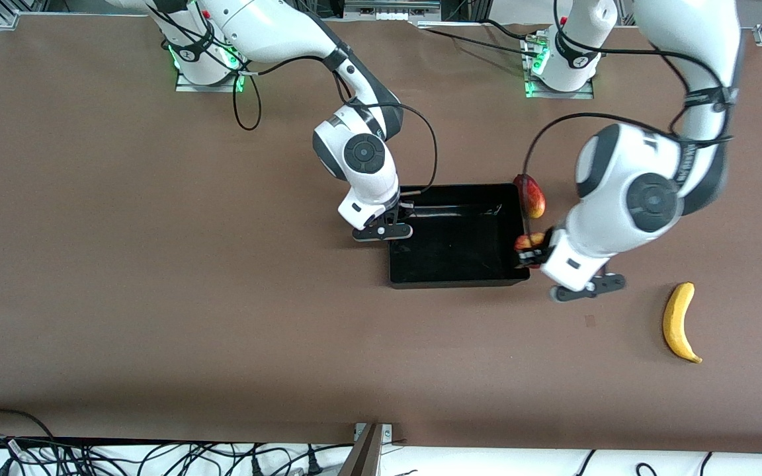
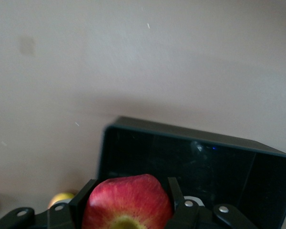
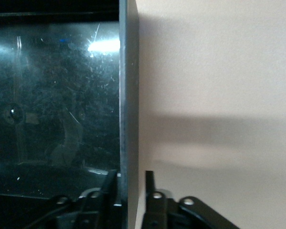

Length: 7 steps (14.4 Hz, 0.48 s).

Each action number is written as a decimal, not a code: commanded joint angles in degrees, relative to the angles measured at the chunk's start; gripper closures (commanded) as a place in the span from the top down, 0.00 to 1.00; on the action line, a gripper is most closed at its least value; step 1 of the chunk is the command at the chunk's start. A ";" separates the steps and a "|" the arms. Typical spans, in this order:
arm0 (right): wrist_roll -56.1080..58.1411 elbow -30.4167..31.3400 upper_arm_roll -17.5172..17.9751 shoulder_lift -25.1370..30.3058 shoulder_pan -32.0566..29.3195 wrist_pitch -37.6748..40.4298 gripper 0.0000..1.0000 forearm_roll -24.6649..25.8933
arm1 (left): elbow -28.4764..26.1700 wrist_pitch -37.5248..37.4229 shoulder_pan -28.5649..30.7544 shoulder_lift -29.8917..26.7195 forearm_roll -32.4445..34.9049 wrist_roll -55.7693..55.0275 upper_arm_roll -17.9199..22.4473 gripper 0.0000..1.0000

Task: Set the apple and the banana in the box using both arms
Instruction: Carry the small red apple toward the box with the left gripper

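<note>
The black box (image 1: 454, 283) sits at mid-table. My left gripper (image 1: 532, 255) is shut on the red apple (image 1: 529, 240) and holds it over the box's wall toward the left arm's end. In the left wrist view the apple (image 2: 126, 202) fills the gap between the fingers of the left gripper (image 2: 131, 183), with the box (image 2: 195, 137) below. My right gripper (image 1: 395, 217) stands astride the box wall toward the right arm's end. In the right wrist view it (image 3: 128, 175) is partly open around that wall (image 3: 127, 95), one finger inside and one outside. The banana (image 1: 680, 322) lies on the table toward the left arm's end, nearer the front camera than the box.
A red-yellow mango (image 1: 532, 196) lies against the outside of the box wall toward the left arm's end, farther from the front camera than the held apple. The brown table (image 1: 156, 277) is bare elsewhere but for another red thing, at the left edge of the left wrist view. Cables run along the table's front edge.
</note>
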State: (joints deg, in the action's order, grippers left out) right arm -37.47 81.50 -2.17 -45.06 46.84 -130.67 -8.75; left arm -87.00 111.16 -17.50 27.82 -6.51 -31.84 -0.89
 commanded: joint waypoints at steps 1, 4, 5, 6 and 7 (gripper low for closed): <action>2.30 -1.17 -0.64 1.54 -1.65 0.94 1.00 -1.27 | -0.72 0.46 -1.31 0.48 -0.96 -4.18 0.18 0.00; 6.43 -1.26 -0.82 8.29 -7.96 11.72 1.00 -1.44 | -2.29 2.47 -3.76 0.75 -0.96 -5.51 0.18 0.00; 7.14 -1.26 -0.82 10.84 -10.42 15.06 1.00 -1.36 | -3.95 4.75 -4.56 0.40 -0.96 -6.21 0.18 0.00; 7.23 -1.26 -1.08 12.69 -12.45 17.70 1.00 -0.83 | -5.45 7.03 -5.35 0.05 -0.87 -7.52 0.10 0.00; 8.36 -1.26 -2.47 14.80 -14.04 18.60 1.00 -0.48 | -6.60 8.97 -7.27 0.05 -0.52 -9.19 0.09 0.00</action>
State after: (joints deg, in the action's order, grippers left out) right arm -31.43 78.67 -4.07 -35.46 36.28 -115.70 -8.76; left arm -89.63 116.19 -21.85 29.57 -6.51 -38.26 -1.23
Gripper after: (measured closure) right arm 0.000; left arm 0.361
